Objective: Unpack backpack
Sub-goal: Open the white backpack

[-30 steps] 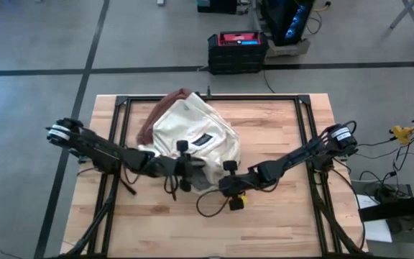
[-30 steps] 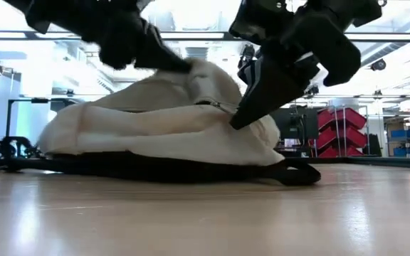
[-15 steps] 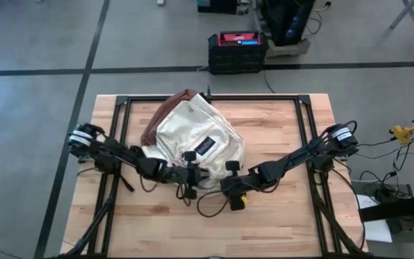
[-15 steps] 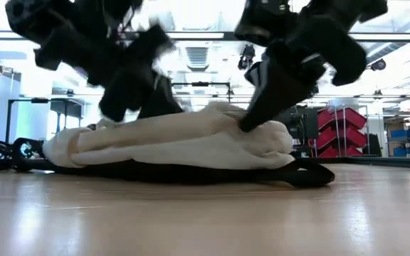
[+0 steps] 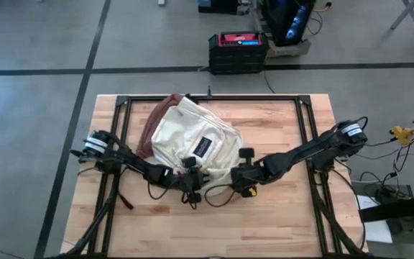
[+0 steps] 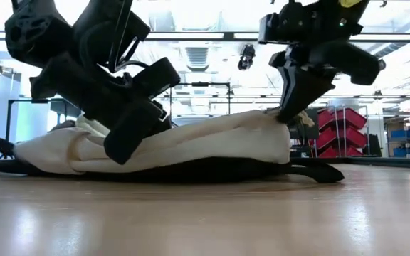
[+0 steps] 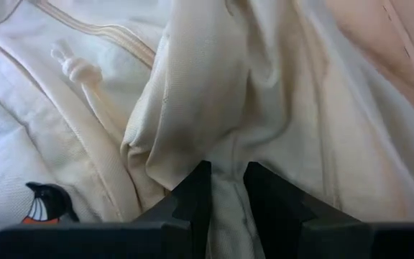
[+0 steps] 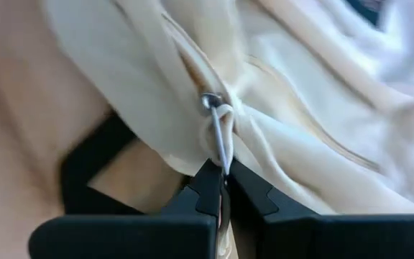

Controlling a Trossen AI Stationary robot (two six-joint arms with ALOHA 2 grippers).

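Centrally on the table (image 5: 279,208), the backpack (image 5: 192,137) lies flat. Left gripper (image 7: 226,188) is part open over a fold of its cream fabric at the near edge; right gripper (image 8: 225,180) clamps its zipper pull cord (image 8: 222,137).

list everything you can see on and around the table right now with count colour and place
backpack: one, cream-white with a reddish-brown base, lying flat on the far-centre part of the table
logo patch: one, dark, on the backpack's front pocket
zip pull cord: one, pale, on the backpack's zipper, pinched by the right gripper
table: one, light wood with a black frame, centre of the high view
crate: one, black with a red top, on the floor beyond the table
bins: several, red, in the room behind the table
left gripper: one, dark, part open over a fold of backpack fabric at its near edge
right gripper: one, dark, shut on the zip pull cord at the backpack's near right corner
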